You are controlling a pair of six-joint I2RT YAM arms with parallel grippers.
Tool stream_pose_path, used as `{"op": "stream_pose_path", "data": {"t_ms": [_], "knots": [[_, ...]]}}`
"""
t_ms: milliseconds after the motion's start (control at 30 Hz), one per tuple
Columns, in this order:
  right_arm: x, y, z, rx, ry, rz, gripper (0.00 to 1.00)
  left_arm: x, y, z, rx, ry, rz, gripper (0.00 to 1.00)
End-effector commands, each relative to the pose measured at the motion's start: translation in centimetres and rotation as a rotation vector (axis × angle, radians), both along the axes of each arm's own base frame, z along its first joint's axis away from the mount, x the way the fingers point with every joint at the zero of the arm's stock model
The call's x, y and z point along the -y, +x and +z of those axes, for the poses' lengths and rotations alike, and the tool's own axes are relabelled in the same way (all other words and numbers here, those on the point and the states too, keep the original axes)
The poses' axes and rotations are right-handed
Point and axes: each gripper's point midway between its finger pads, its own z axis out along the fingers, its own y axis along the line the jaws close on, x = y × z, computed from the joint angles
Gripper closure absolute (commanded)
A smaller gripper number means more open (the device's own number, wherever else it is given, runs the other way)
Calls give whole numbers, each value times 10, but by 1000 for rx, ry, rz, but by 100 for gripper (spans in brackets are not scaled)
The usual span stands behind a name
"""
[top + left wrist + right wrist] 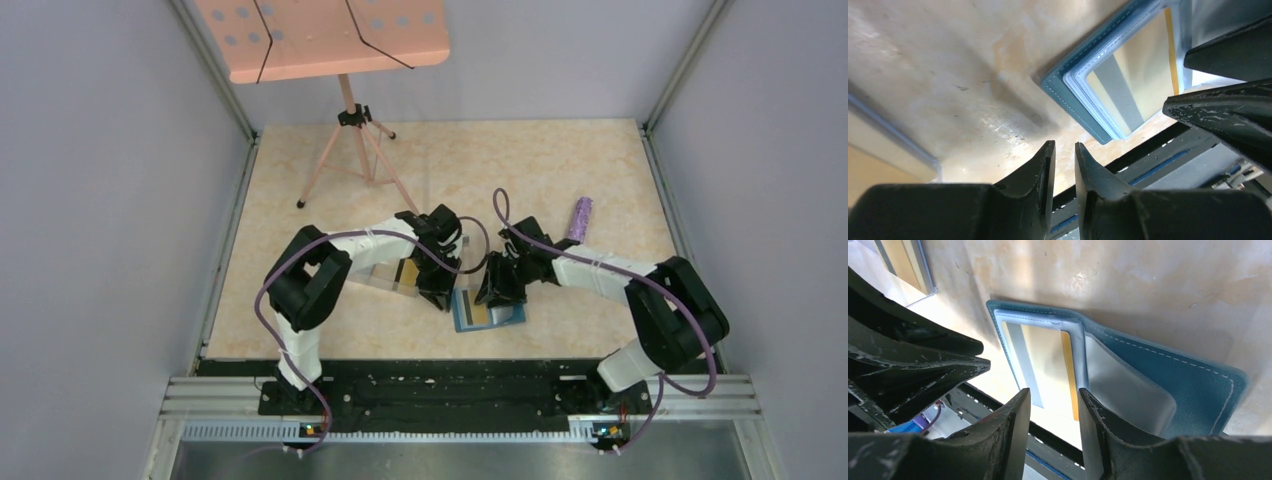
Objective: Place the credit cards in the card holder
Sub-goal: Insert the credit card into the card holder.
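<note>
The card holder (490, 312) lies open on the table between my two grippers, a teal wallet (1178, 375) with pale slots. A yellow-gold credit card (1048, 360) with a grey stripe sits in its left slot, also seen in the left wrist view as the credit card (1135, 82) inside the card holder (1070, 102). My left gripper (1064, 146) hovers just left of the wallet, jaws a little apart with nothing between them. My right gripper (1053, 392) is open over the wallet's far half, empty. Another yellow card (406, 272) lies in the clear box.
The clear plastic box (385, 275) sits just left of the wallet, under the left arm. A purple object (580, 218) lies at the right. A pink stand on a tripod (350, 140) is at the back. The table's black front rail (440, 370) is close.
</note>
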Motion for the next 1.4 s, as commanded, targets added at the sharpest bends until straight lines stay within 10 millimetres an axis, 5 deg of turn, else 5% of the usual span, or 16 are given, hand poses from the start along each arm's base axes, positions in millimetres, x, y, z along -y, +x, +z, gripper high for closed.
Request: {"op": "stream_pose_path", "data": {"t_ms": [0,233,400,667,933,1233,1367], "knots": [[-6,-3,11,29,30,10,59,2,20,25,123,-11,1,74],[0,-6,10,32,4,13,62,11,14,25,89,-69,-4,74],[14,-17,-9,28,-54,33,67,28,10,31,52,-172,8,65],[7,-26,-21,-1,19,13,72,42,12,35,26,-237,25,63],[5,-27,-27,-17,26,13,94,31,19,34,73,-173,51,64],[1,-24,-29,-26,35,22,100,26,29,59,187,-186,74,63],[-1,-23,-28,-28,38,21,100,33,23,54,135,-216,65,63]]}}
